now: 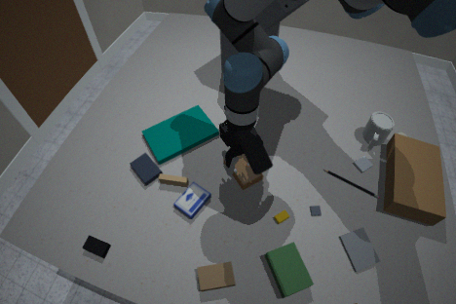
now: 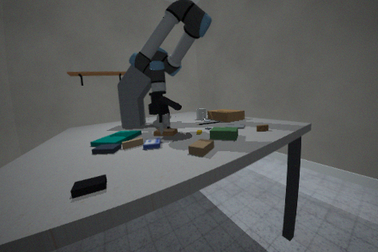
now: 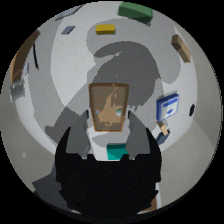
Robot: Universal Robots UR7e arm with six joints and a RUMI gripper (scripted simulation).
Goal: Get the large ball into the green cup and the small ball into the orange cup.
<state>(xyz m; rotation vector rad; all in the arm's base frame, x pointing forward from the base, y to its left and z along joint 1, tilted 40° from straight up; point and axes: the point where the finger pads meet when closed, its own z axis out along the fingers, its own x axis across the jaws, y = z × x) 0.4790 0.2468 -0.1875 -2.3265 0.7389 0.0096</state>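
Observation:
The covered wooden puzzle (image 1: 247, 175) (image 2: 165, 132) (image 3: 109, 107) lies on the table (image 1: 317, 88) near its middle, right under the wrist. Through its clear cover I see a green spot and a tan shape in the wrist view; the balls are too small to tell. My gripper (image 1: 237, 162) (image 2: 163, 123) (image 3: 108, 110) is low over the puzzle's near end. Its dark fingers stand on either side of the puzzle, slightly apart from it, and the gripper is open.
A teal book (image 1: 180, 133), dark grey block (image 1: 145, 168), tan block (image 1: 172, 179) and blue-white box (image 1: 192, 200) lie to the left. A yellow block (image 1: 281, 216), green book (image 1: 288, 269) and tan box (image 1: 215, 276) lie in front. A cardboard box (image 1: 414, 177), mug (image 1: 380, 127) and pencil (image 1: 351, 183) are to the right.

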